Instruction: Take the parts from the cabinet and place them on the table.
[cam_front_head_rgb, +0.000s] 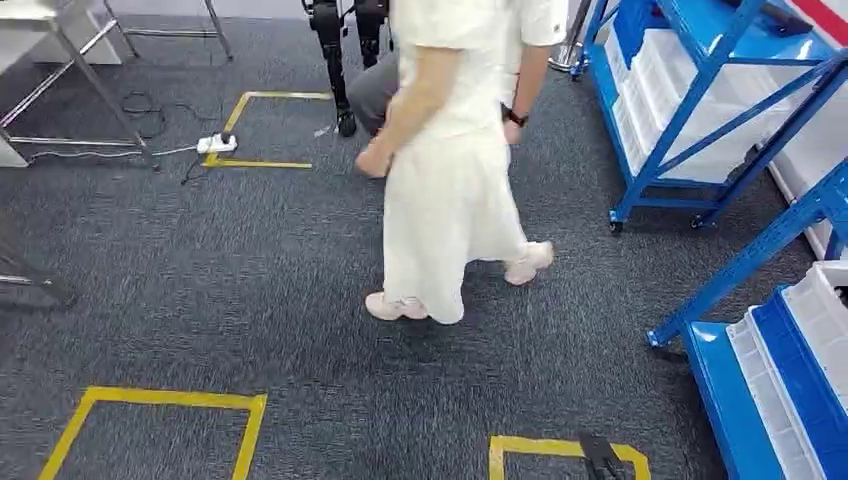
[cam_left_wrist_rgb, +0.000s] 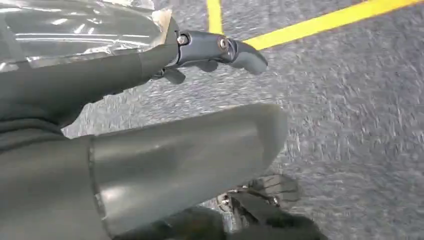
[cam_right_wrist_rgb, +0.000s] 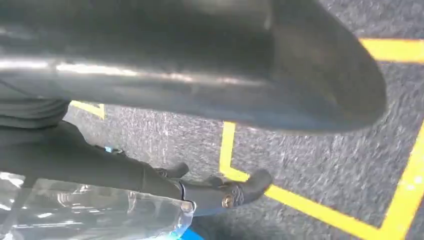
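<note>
The blue cabinet (cam_front_head_rgb: 700, 95) with white bins (cam_front_head_rgb: 690, 70) stands at the right, and a nearer blue rack (cam_front_head_rgb: 770, 380) with white trays sits at the lower right. A dark part lies on the blue shelf at the upper right. My left hand (cam_left_wrist_rgb: 115, 75) hangs over the grey carpet, its thumb (cam_left_wrist_rgb: 190, 150) apart from straight dark fingers (cam_left_wrist_rgb: 220, 50), with only floor between them. My right hand (cam_right_wrist_rgb: 100, 160) hangs the same way, its fingers (cam_right_wrist_rgb: 220, 195) extended below the thick thumb (cam_right_wrist_rgb: 200, 65). A clear glossy film lies over the back of each hand.
A person (cam_front_head_rgb: 450, 170) in white walks across the carpet straight ahead. Yellow tape squares (cam_front_head_rgb: 160, 400) (cam_front_head_rgb: 560, 445) mark the near floor. A power strip (cam_front_head_rgb: 216, 143) with cables lies at the far left, near metal table legs (cam_front_head_rgb: 90, 70). Another robot's black legs (cam_front_head_rgb: 335, 60) stand behind.
</note>
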